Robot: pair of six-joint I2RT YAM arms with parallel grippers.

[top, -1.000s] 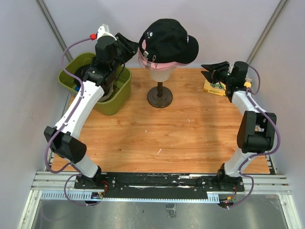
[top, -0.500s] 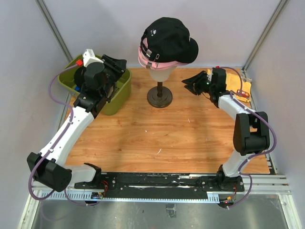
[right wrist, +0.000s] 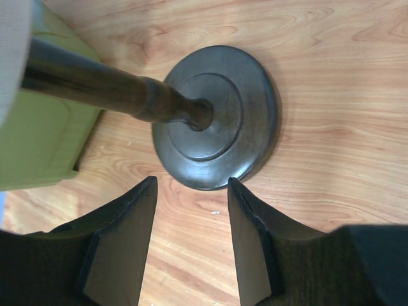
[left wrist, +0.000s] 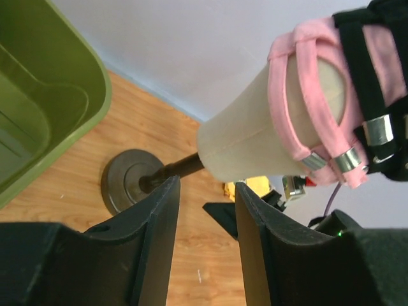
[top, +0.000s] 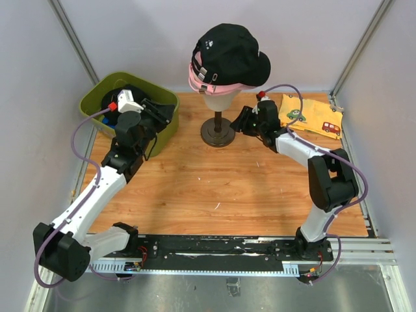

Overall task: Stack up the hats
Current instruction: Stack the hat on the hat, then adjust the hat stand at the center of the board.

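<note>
A black cap sits on top of a pink cap on the cream mannequin head. The left wrist view shows the pink cap's back strap and the black cap's strap. Another black cap and a bit of blue cap lie in the green bin. My left gripper is open and empty over the bin's right rim, pointing at the stand. My right gripper is open and empty, just right of the stand's base.
The stand's dark round base rests on the wooden table; it also shows in the right wrist view and the left wrist view. A yellow fabric piece with small car prints lies at the back right. Walls close in on three sides.
My left gripper has drawn back and down from beside the head to the bin's right rim. My right gripper has swung left from the back right corner to the stand's base, uncovering the yellow fabric.
</note>
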